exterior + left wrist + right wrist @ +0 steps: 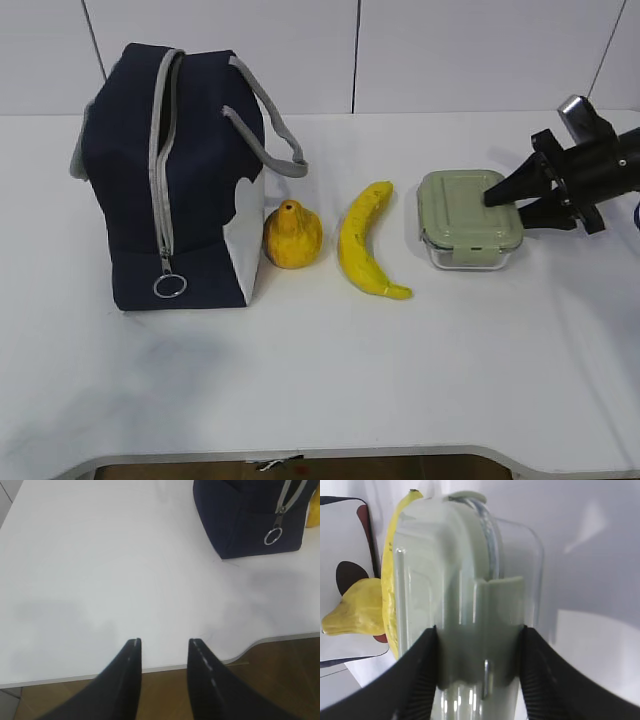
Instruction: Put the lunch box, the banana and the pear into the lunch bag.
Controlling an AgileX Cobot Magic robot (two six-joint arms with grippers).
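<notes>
White table w/ white panelled wall at 12 o'clock. Right gripper straddles lunch box at 3 o'clock, fingers spread either side; left gripper apart, empty. Lunch bag at 9, pear and banana between.

Bright, even – close-ups perhaps blurred
</notes>
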